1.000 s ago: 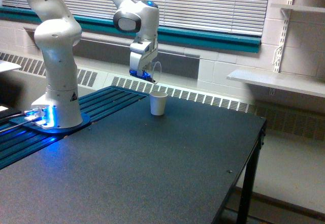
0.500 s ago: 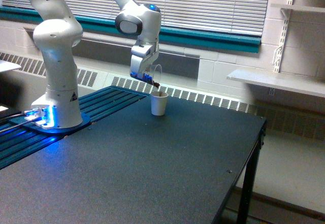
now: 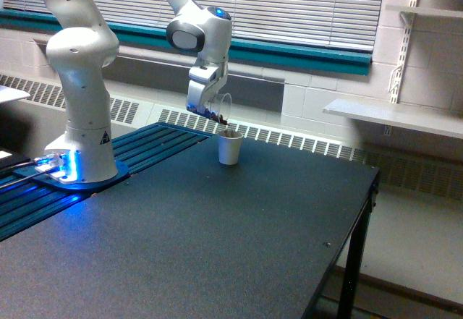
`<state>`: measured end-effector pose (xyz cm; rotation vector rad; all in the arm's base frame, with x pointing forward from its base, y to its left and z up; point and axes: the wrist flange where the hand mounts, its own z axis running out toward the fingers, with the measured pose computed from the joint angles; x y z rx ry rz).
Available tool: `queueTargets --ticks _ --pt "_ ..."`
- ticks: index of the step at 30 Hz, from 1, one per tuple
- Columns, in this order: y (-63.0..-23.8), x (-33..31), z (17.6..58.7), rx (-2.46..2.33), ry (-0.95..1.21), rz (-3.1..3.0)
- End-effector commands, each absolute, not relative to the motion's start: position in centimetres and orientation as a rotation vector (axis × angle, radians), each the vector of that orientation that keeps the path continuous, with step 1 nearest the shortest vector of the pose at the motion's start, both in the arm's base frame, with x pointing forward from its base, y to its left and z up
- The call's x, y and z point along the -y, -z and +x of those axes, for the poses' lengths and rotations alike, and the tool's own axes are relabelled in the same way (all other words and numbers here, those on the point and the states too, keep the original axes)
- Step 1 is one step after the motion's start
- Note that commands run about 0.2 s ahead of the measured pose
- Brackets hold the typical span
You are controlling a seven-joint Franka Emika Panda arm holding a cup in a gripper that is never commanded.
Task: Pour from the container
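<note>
Single exterior view. The arm (image 3: 79,80) stands on its base at the table's (image 3: 239,247) edge on the exterior view's left, beside blue-lit hardware (image 3: 54,166) and a ribbed blue-black mat (image 3: 145,142). It reaches up and over toward the far edge of the table.

The gripper (image 3: 205,107) hangs above the far edge, clamped on the clear cup (image 3: 222,108) (see-through, so mostly just a rim outline against the wall). The clear cup is tipped over, mouth angled down toward the exterior view's right.

A white paper cup (image 3: 230,147) stands upright on the table near the far edge, roughly mid-way along it. The clear cup's lip sits just above the paper cup's rim, slightly to the exterior view's left of it. I can't tell whether lip and rim touch.

Dark brown stuff (image 3: 223,122) shows at the clear cup's lower lip, right over the paper cup's mouth (too small to tell whether it's a stream or just a clump at the lip). The inside of the paper cup also looks dark near the top.

The rest of the tabletop is a plain dark surface, with a table leg (image 3: 354,261) at the far corner on the exterior view's right.

Behind: a window with closed blinds (image 3: 289,4), a teal sill (image 3: 304,53), a radiator grille (image 3: 289,139) along the wall, and wall shelves (image 3: 394,116) at the exterior view's right.
</note>
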<state>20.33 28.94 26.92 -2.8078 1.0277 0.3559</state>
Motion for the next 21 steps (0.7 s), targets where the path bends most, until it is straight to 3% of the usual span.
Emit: queueTargets --ticks 1,21 --pt "-27.09 -29.18 20.73 -0.991 -0.364 -2.812" --pt "-26.62 -29.12 20.55 -1.017 -0.401 -2.730"
